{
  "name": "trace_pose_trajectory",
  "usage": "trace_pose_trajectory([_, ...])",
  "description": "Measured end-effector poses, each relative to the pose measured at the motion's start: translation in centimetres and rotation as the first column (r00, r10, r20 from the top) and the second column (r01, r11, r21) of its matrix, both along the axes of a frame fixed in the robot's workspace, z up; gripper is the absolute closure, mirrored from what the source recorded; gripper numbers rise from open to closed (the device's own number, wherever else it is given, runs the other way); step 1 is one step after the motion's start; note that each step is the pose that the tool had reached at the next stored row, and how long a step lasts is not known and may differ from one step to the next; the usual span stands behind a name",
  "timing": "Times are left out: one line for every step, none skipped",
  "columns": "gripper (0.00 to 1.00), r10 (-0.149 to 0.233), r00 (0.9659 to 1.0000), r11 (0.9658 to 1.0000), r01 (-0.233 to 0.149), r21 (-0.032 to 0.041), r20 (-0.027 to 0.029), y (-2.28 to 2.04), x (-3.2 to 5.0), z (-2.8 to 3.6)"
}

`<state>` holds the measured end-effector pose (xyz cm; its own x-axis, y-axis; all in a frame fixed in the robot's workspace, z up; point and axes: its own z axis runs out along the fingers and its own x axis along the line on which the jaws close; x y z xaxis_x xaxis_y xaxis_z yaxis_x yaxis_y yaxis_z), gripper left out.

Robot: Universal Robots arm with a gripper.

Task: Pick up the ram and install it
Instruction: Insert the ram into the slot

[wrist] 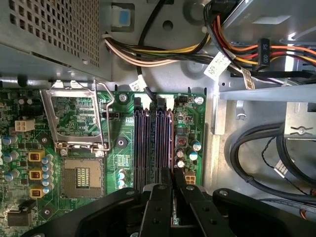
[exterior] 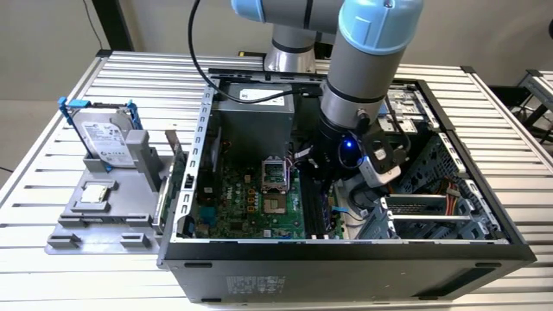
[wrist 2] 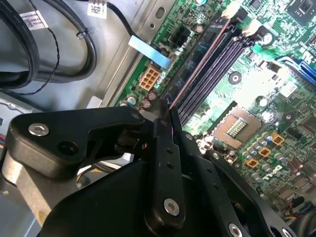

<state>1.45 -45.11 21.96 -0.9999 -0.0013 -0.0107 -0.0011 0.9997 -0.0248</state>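
The ram (wrist 2: 197, 66) shows edge-on as a thin pinkish line running away from my fingertips. It lies along the outermost of the long black memory slots (wrist: 148, 143) on the green motherboard (exterior: 250, 201). In the first wrist view the ram (wrist: 171, 143) stands over that same slot, beside the small capacitors. My gripper (wrist 2: 169, 116) is shut on the ram's near end, its black fingers (wrist: 159, 197) pressed close on either side. Whether the ram sits fully in the slot I cannot tell. In the exterior view the gripper (exterior: 333, 188) reaches down inside the open computer case (exterior: 346, 249).
A CPU socket (wrist: 79, 175) and its open metal bracket (wrist: 74, 118) lie beside the slots. Black cables (wrist 2: 49, 49) and coloured power wires (wrist: 232, 49) crowd the case floor. The power supply (exterior: 255, 123) stands at the back. A hard drive (exterior: 108, 136) rests on a grey fixture (exterior: 95, 220) outside the case.
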Motion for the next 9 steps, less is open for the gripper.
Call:
trace_pose_trajectory([1.0,0.0,1.0,1.0,0.0,-0.0002,-0.0002,-0.01,0.0,0.01])
trace_pose_trajectory([1.0,0.0,1.0,1.0,0.0,-0.0001,-0.0004,-0.02,0.0,0.0])
trace_pose_trajectory([1.0,0.0,1.0,1.0,0.0,-0.0004,-0.0008,-0.03,0.0,0.0])
trace_pose_trajectory([1.0,0.0,1.0,1.0,0.0,-0.0007,-0.0013,-0.02,0.0,0.0])
trace_pose_trajectory([1.0,0.0,1.0,1.0,0.0,-0.0008,-0.0016,-0.03,0.0,0.01])
trace_pose_trajectory([1.0,0.0,1.0,1.0,0.0,-0.0011,-0.0018,-0.03,0.0,0.04])
trace_pose_trajectory([1.0,0.0,1.0,1.0,0.0,-0.0021,-0.0021,-0.03,0.01,0.08])
trace_pose_trajectory([1.0,0.0,1.0,1.0,0.0,-0.0037,-0.0025,-0.03,0.01,0.14])
trace_pose_trajectory([1.0,0.0,1.0,1.0,0.0,-0.0054,-0.0034,-0.03,0.01,0.27])
